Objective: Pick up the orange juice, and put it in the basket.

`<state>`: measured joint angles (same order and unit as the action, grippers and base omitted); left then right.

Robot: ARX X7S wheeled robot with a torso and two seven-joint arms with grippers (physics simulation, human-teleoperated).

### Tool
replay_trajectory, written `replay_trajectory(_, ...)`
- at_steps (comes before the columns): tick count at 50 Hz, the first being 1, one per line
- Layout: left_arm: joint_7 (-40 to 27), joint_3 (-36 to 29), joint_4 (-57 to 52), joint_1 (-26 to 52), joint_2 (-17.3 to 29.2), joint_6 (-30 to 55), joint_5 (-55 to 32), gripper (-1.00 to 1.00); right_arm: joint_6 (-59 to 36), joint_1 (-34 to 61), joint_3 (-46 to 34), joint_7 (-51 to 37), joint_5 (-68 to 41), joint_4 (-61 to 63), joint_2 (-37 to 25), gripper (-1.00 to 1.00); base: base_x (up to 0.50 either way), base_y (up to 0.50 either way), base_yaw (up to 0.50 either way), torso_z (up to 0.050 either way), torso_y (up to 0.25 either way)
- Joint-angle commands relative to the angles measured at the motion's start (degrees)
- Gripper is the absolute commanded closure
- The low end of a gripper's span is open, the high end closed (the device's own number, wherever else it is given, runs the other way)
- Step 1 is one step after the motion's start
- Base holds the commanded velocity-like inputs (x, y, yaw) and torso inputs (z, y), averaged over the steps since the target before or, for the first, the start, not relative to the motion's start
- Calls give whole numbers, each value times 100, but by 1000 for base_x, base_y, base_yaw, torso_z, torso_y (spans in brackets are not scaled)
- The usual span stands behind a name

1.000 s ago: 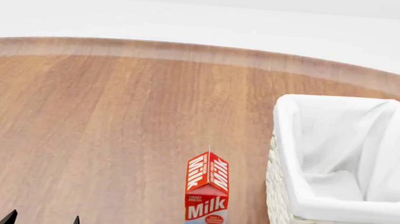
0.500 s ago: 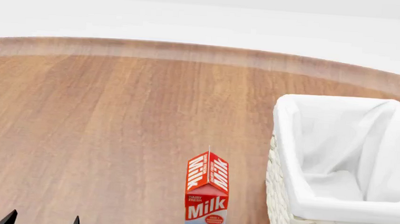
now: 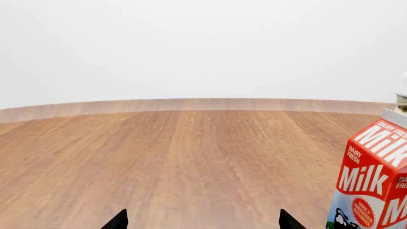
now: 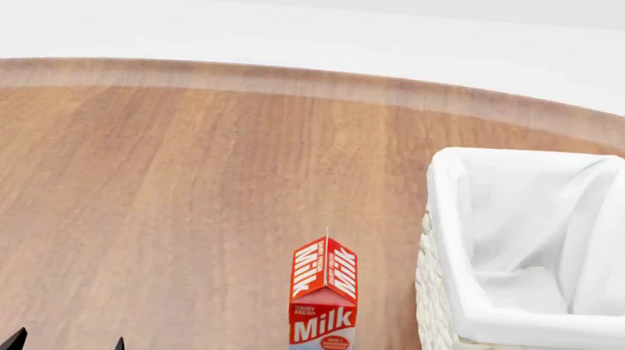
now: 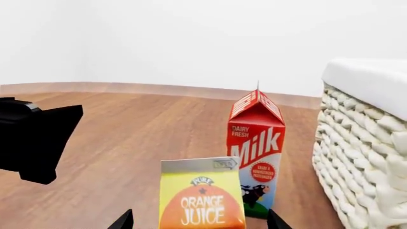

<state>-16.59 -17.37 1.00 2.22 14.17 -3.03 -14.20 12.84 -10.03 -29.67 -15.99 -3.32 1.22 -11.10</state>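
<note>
The orange juice [image 5: 201, 200], a yellow and orange carton with white lettering, stands upright on the wooden table in the right wrist view, just in front of the milk carton. It is out of the head view. My right gripper [image 5: 200, 222] is open, and its two black fingertips show on either side of the carton, apart from it. The cream wicker basket [image 4: 446, 234] with white lining stands at the right of the head view and also shows in the right wrist view [image 5: 362, 143]. My left gripper [image 4: 66, 346] is open and empty at the bottom left, as the left wrist view [image 3: 202, 222] confirms.
A red-and-white Milk carton [image 4: 323, 308] stands upright just left of the basket; it also shows in the left wrist view [image 3: 375, 181] and the right wrist view [image 5: 256, 155]. A black part of my left arm [image 5: 32, 138] shows left of the cartons. The table's curved far edge [image 4: 319, 80] lies beyond.
</note>
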Motion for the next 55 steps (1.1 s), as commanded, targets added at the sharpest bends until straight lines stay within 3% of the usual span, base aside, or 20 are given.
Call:
replay_trajectory(1,-22,-25,3,6,19,-8,-19,-100,-30,201,-56,-6,-29,-274,64,-100,0,0,0,0,0)
replay_trajectory(55,-115,-132,14,33,97,-44,-98,-100,0,663,-245,-104,-132,-963,180,-100,0,0,0,0,0)
